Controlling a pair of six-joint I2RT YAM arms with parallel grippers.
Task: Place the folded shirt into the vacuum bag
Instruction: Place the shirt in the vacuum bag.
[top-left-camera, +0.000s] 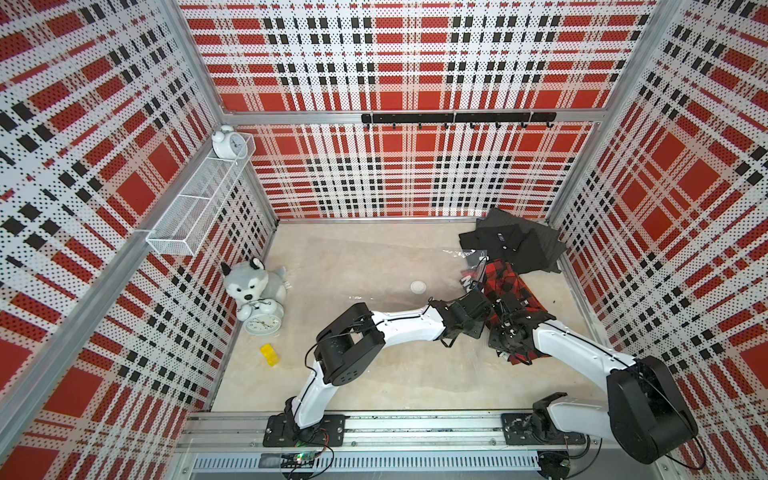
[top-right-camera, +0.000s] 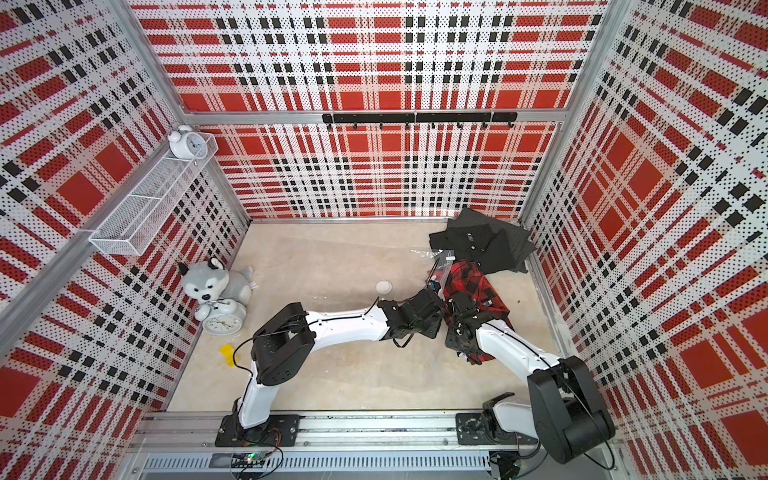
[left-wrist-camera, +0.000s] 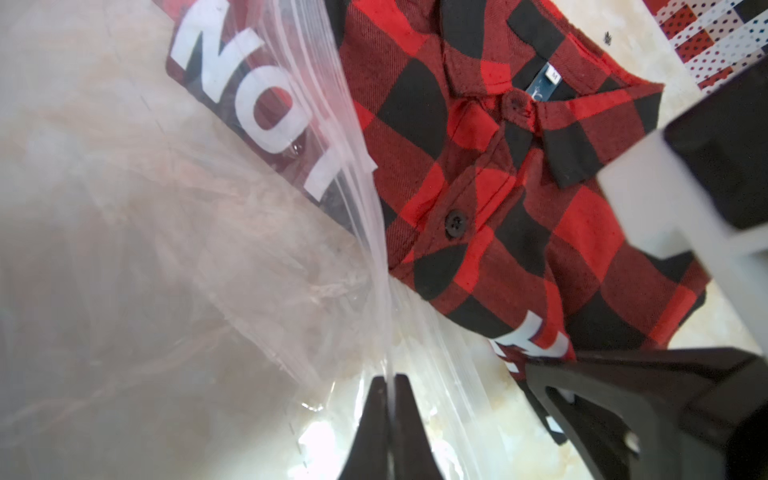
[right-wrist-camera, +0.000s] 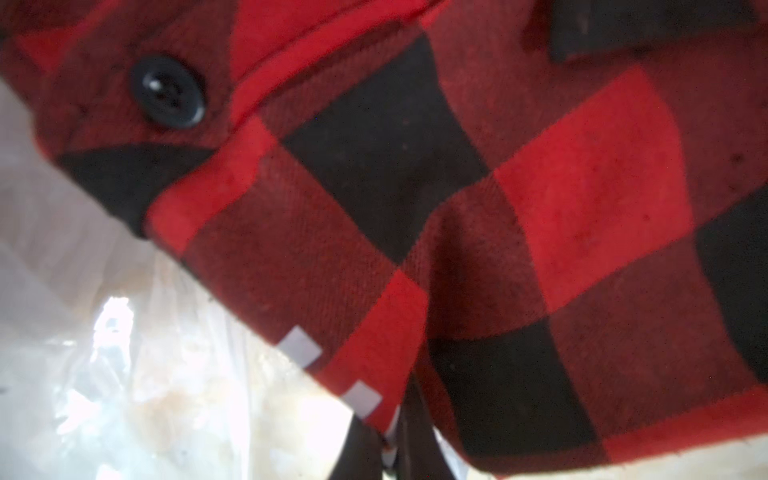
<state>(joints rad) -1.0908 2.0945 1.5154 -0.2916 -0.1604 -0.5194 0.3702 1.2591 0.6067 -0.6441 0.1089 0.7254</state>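
Observation:
The vacuum bag (top-left-camera: 374, 266) lies flat and clear on the table, its white valve cap (top-left-camera: 418, 286) near the middle. The folded shirt (top-left-camera: 513, 286), red and black plaid, lies at the bag's right end, where clear film covers part of it (left-wrist-camera: 249, 104). My left gripper (left-wrist-camera: 390, 386) is shut on a thin edge of the bag's film, just left of the shirt (left-wrist-camera: 519, 208). My right gripper (right-wrist-camera: 392, 432) is shut on the near edge of the shirt (right-wrist-camera: 540, 208), with white print on the cloth at that edge. In both top views the two grippers (top-left-camera: 486, 297) (top-left-camera: 503, 305) sit side by side.
A pile of black garments (top-left-camera: 515, 245) lies in the back right corner, touching the plaid shirt. A husky plush (top-left-camera: 249, 284), an alarm clock (top-left-camera: 262, 322) and a yellow block (top-left-camera: 269, 354) stand along the left wall. A wire shelf (top-left-camera: 199, 199) hangs above them.

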